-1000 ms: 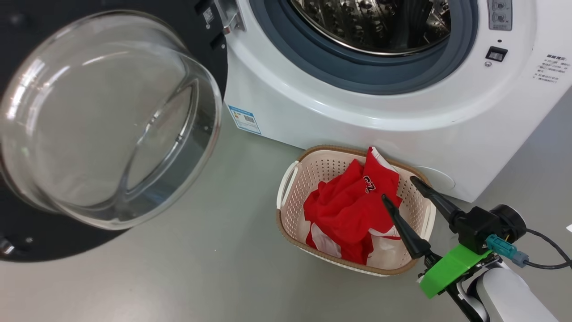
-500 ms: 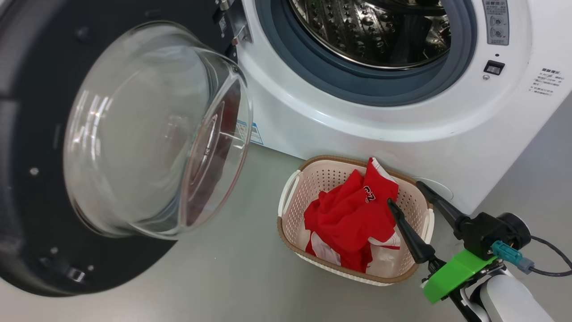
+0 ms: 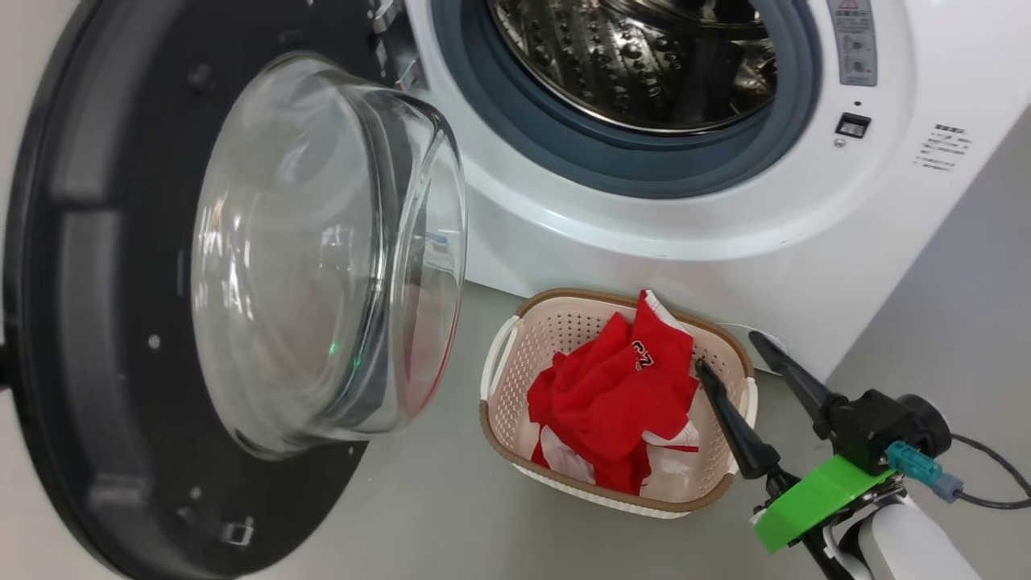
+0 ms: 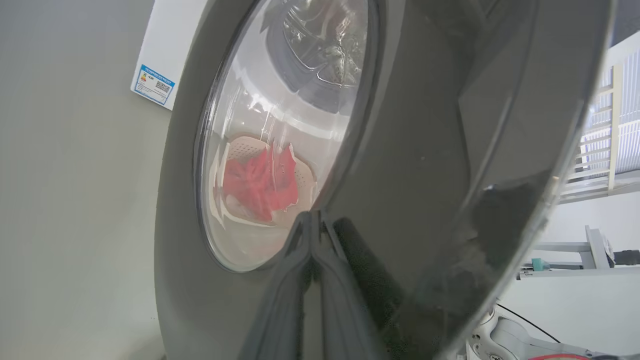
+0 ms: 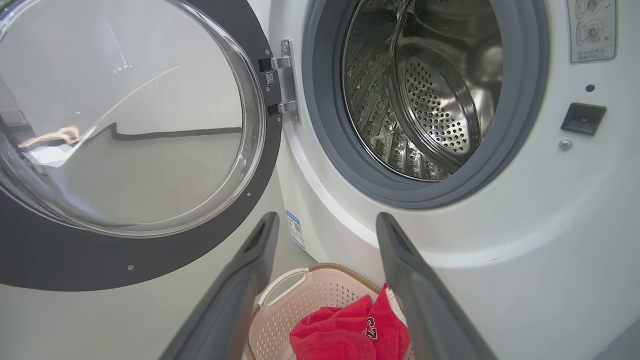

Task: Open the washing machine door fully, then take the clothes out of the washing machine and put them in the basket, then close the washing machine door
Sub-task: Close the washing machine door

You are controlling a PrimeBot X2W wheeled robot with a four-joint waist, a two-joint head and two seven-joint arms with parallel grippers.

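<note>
The washing machine door (image 3: 80, 322) stands part-way open at the left, its glass bowl (image 3: 322, 250) bulging toward the washing machine (image 3: 644, 234). Nothing lies in the steel drum (image 3: 636, 56). In the left wrist view my left gripper (image 4: 314, 217) is shut, its tips against the door's glossy black outer rim (image 4: 425, 150). The red clothes (image 3: 612, 395) lie heaped in the basket (image 3: 580, 300) on the floor before the machine. My right gripper (image 3: 729, 353) hangs open over the basket's right end, holding nothing. The right wrist view shows my right gripper (image 5: 326, 218), clothes (image 5: 345, 330), basket (image 5: 280, 290), drum (image 5: 430, 100) and door (image 5: 250, 200).
Grey floor (image 3: 435, 515) spreads around the basket and under the door. A blue label (image 4: 152, 84) sits low on the machine's front. The latch socket (image 3: 852, 125) is right of the opening. White shelving (image 4: 600, 150) stands behind the door in the left wrist view.
The door has swung toward the machine, its glass bowl now turned more side-on. The head view has shifted too. My right gripper stays open over the basket.
</note>
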